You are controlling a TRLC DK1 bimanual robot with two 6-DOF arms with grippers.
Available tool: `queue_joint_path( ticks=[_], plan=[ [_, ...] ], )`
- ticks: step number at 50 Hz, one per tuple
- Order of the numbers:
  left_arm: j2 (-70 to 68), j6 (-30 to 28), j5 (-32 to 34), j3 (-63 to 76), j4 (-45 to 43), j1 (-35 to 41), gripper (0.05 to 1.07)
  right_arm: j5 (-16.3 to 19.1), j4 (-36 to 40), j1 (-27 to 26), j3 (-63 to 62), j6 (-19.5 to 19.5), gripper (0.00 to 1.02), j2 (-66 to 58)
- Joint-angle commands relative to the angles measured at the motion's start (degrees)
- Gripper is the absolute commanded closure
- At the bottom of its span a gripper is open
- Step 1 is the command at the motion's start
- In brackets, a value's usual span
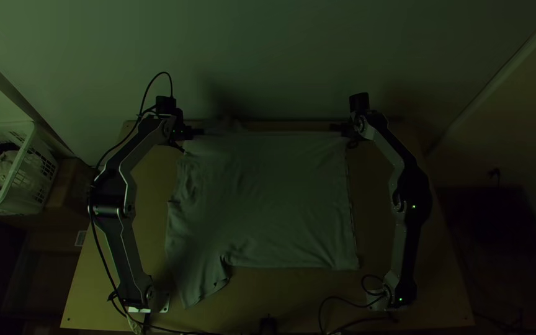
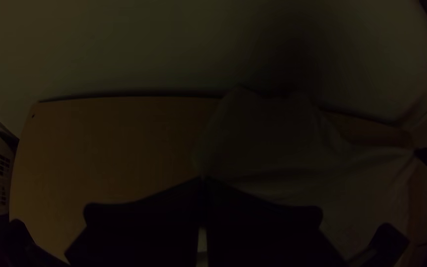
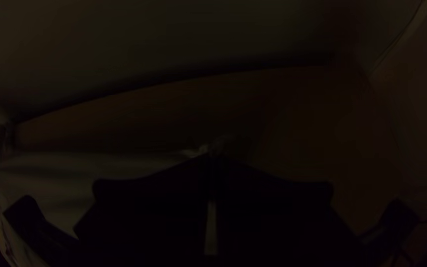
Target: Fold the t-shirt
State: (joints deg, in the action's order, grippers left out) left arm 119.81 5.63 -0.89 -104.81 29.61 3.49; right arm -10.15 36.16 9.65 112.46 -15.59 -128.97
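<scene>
Near the far side of the table (image 1: 262, 294), the left gripper (image 1: 202, 131) and the right gripper (image 1: 332, 127) each have their two flat black fingers pinched shut on the t-shirt (image 1: 274, 198). The shirt's far edge is pulled straight between them, and the rest lies spread out on the near side of the fingers. It is a bit crinkly by the left arm (image 1: 122, 239), and one sleeve (image 1: 200, 288) pokes out at the near left corner. The left wrist view shows a floppy bit of shirt going past the left gripper (image 2: 202, 180) to the wall (image 1: 268, 62). In the right wrist view, a little tuft sticks out past the tips of the right gripper (image 3: 212, 155). The wide fingers hide some of the shirt in both wrist views. The left arm and the right arm (image 1: 399, 248) stand beside the shirt, one on each side, and the wall is right behind the table. Black cables (image 1: 103, 248) hang by the left arm. A white basket (image 1: 32, 180) with clothes (image 1: 4, 167) in it is left of the table.
</scene>
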Motion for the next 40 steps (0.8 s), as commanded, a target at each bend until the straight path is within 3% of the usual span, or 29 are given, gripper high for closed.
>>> queue_joint_path(
  ticks=[1,40],
  plan=[
    [-3.2,1.2,-0.5,3.4,-0.1,-0.2,1.05,-1.5,-0.6,-0.2,-3.7,0.9,1.0,3.8],
    [-19.6,-0.8,-0.5,24.5,-3.8,-1.9,1.05,-2.2,-5.0,2.9,-26.3,0.6,1.0,18.8]
  ],
)
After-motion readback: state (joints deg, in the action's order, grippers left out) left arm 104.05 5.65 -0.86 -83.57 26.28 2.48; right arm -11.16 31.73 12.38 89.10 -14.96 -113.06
